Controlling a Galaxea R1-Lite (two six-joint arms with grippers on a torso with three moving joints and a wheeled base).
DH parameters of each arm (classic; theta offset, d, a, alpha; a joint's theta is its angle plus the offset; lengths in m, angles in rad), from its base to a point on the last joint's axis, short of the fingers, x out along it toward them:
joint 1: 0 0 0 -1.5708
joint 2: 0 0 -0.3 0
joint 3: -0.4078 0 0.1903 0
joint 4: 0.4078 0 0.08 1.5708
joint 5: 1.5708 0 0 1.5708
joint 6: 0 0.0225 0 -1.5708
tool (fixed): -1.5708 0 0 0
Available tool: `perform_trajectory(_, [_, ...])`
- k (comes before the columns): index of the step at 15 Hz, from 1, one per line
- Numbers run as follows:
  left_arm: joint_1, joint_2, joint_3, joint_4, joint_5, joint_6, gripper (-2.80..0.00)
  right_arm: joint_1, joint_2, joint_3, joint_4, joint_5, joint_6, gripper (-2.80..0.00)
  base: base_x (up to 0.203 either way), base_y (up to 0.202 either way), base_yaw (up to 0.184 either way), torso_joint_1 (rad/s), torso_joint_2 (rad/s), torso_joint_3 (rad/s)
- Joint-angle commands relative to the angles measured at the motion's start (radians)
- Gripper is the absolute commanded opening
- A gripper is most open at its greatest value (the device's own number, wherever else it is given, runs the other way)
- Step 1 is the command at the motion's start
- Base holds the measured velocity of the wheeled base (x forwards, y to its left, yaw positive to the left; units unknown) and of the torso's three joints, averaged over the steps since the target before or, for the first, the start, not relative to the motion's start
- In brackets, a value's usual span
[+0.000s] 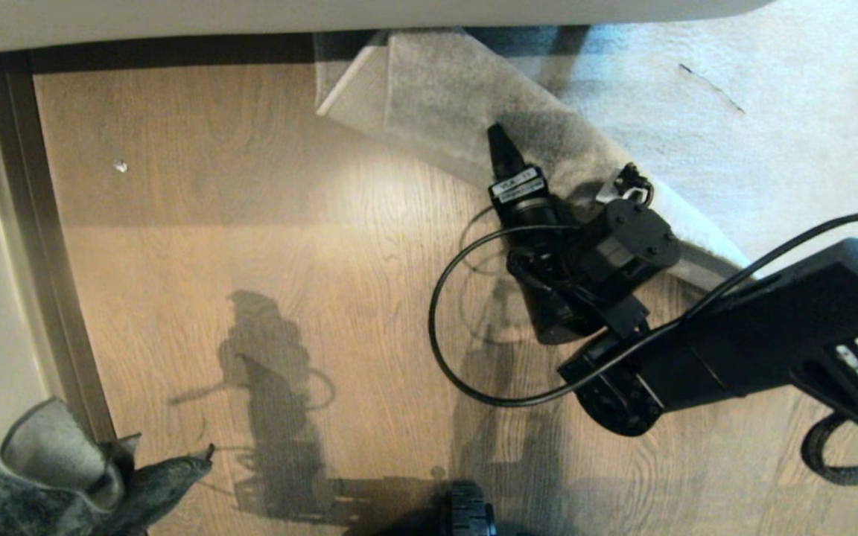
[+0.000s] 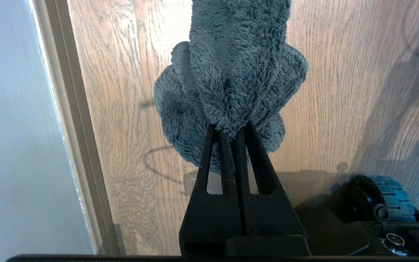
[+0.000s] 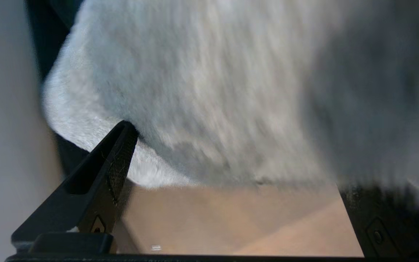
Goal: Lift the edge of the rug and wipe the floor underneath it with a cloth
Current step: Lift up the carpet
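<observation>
I have the right gripper [image 1: 548, 167] spread wide at the rug edge [image 1: 429, 112], gripping nothing; one finger [image 3: 115, 163] sits against the pale folded-back flap. That corner already lies turned over onto the rug, its underside up, with bare floor [image 1: 250, 223] beside the fold. To do this well, I'd want the lower finger slid under the fold and the upper one over it — then a firm pinch on the bound border (not loose pile) before lifting, so the flap can't flop back. My right arm reaches in from the rug's near side, wrist bent, fingers pointing at the fold. The left gripper [image 2: 231, 134] is clenched on the dark grey microfibre cloth [image 2: 231, 72], hanging above the floor well away from the rug, beside the baseboard [image 1: 64, 298].
</observation>
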Motion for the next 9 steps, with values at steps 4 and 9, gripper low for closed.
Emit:
perform_trajectory(4, [0.000, 0.000, 0.000, -0.001, 0.000, -0.001, -2.80, 0.075, 0.004, -0.052, -0.044, 0.001, 0.025, 0.00, 0.000, 0.000, 0.000, 0.000, 0.00, 0.000])
perform_trajectory(9, [0.000, 0.000, 0.000, -0.001, 0.000, -0.001, -2.80, 0.120, 0.019, -0.118, -0.044, 0.000, 0.021, 0.00, 0.000, 0.000, 0.000, 0.000, 0.00, 0.000])
